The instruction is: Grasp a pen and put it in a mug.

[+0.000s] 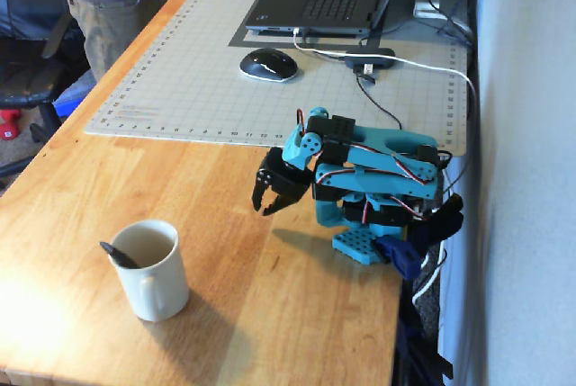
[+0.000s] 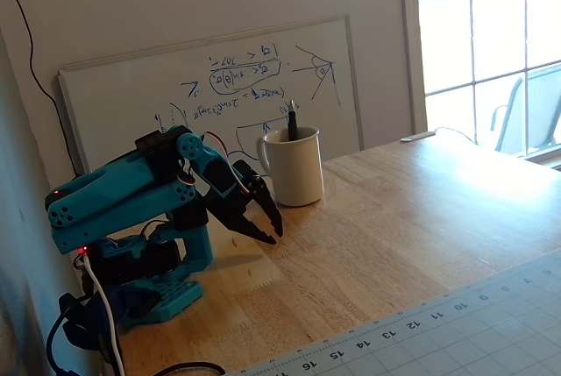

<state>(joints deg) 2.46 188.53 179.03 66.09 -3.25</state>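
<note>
While slim pen (image 1: 118, 255) leans in glossy ceramic mug (image 1: 155, 282), end effector (image 1: 264, 207) spread, empty.

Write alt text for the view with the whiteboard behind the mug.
A pen stands in a white mug on a wooden table, before a whiteboard. A folded blue arm sits left, its end effector empty beside the mug.

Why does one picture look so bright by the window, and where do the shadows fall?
In a fixed view the window is blown out white, and the mug and claw are less bright than it. In the other fixed view the mug casts a soft shadow to the lower right, and glare washes the table at lower left.
</note>
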